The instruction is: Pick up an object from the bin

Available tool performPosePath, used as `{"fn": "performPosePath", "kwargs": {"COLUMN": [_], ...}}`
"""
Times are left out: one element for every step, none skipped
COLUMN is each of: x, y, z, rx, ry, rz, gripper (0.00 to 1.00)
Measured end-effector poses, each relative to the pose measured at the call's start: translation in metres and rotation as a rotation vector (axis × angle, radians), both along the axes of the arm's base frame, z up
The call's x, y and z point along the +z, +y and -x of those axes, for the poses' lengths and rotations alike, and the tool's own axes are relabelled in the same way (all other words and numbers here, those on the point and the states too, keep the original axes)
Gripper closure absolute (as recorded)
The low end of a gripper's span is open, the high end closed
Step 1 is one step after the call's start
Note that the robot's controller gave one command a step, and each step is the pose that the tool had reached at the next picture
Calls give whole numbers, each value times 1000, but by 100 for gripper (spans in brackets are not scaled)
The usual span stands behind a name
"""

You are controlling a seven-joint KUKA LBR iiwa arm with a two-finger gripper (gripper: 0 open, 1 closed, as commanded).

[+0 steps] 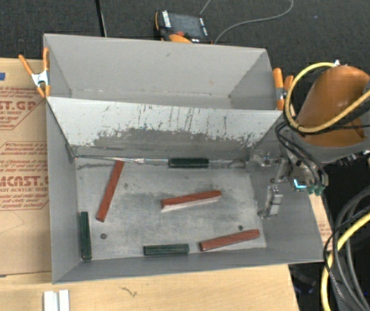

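Nothing is picked yet: the gripper (272, 203) hangs near a reddish-brown flat stick (230, 240), and whether its jaws are spread cannot be told.

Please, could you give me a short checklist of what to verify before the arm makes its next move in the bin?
1. Gripper inside the bin, by its right wall: ok.
2. Gripper above a stick: not ok; it seems to stand over bare floor.
3. Nearest thing found: ok; the front-right red stick lies apart from the gripper, nearer the front.
4. A target with room around it: ok; the middle red stick lies alone on open floor.
5. Sticks lying single, not heaped: ok.
6. Back dark green stick clear of the wall: not ok; it lies along the back wall.
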State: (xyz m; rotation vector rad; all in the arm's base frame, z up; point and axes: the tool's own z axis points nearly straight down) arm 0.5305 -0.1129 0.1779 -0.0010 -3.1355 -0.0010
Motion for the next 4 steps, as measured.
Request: {"fn": "performPosePath", "kwargs": {"x": [-110,-108,3,62], "y": [94,93,80,71], "z": [-18,-19,-30,-34], "rx": [436,434,720,661], "ry": [-5,-7,-14,-15], "rz": [-4,-2,1,2], "gripper": [0,100,100,100]}}
